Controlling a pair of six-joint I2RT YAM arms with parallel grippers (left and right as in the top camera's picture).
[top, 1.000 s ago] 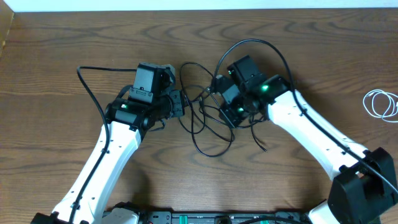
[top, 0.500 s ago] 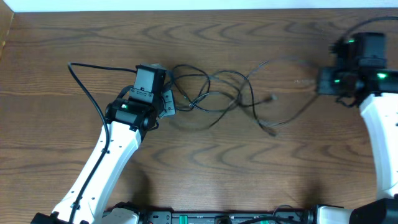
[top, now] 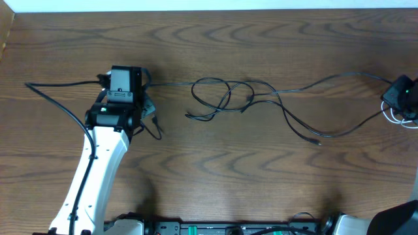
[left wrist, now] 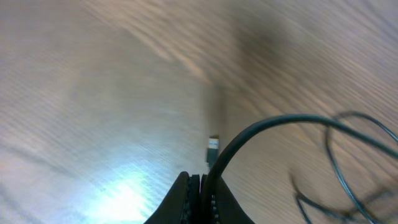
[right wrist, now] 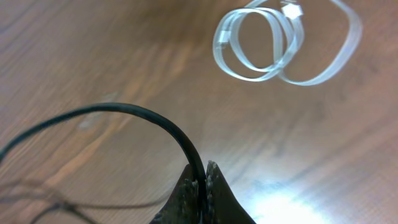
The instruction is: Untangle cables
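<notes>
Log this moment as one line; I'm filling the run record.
left gripper: shut on black cable | right gripper: shut on black cable | tangle: mid-table | white cable: coiled, apart

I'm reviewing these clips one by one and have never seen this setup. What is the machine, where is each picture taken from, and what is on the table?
Two white robot arms work at a wooden table. The wide picture looks down from above; the two close-ups come from cameras on each arm's wrist. The left tool and the right tool, at the far right edge, each pinch a thin black cable. The black cables stretch between them, with tangled loops in the middle. A coiled white cable lies loose on the table by the right tool. In the left wrist view, a small plug end rests on the wood.
</notes>
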